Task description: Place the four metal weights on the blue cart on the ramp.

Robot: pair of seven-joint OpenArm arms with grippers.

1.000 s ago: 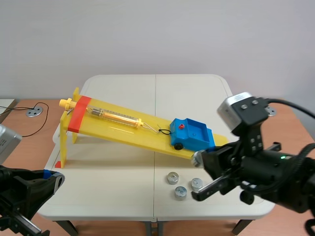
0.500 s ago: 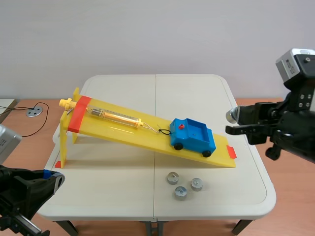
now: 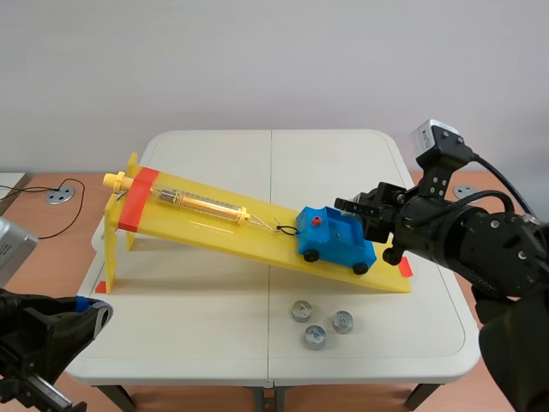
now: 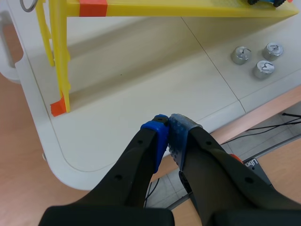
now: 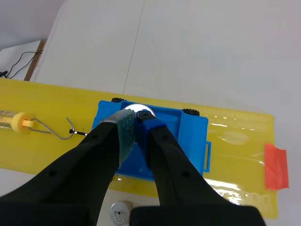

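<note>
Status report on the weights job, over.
Right jaws shut on one weight over blue cart. Left jaws shut, empty. Three weights on table. Nothing blocking.

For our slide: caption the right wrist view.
Right gripper holds a metal weight over the blue cart on the yellow ramp.

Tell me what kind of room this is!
Probably a science lab or classroom. A yellow ramp with a spring scale and a blue cart sits on a white table, and a robot's right tool holds a metal weight over the cart.

A yellow ramp is carried on the white table; three metal weights are clustered at the ramp's 5 o'clock.
</note>
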